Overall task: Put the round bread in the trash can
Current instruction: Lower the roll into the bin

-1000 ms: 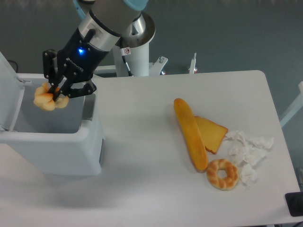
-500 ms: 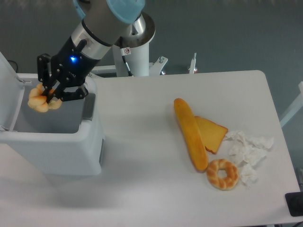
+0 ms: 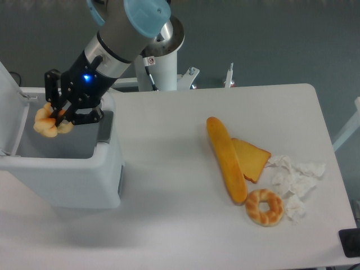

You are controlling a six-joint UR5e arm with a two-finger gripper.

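Note:
The round bread [image 3: 46,122], a lumpy pale golden roll, hangs over the open mouth of the trash can [image 3: 67,174], near its back left part. My gripper [image 3: 56,115] is shut on the round bread, its black fingers pinching it from above and to the right. The trash can is a large white boxy bin at the left of the table, its lid [image 3: 12,109] standing up at the left. The arm comes down from the upper middle of the view.
On the right half of the table lie a long baguette [image 3: 226,159], a flat wedge of bread [image 3: 251,158], a ring-shaped bread [image 3: 265,207] and crumpled white paper [image 3: 295,179]. The robot's base column [image 3: 162,62] stands behind the table's far edge.
The gripper carried the round bread leftward and slightly down over the trash can's opening a second ago, then barely moved in the last half second. Its hold is unchanged.

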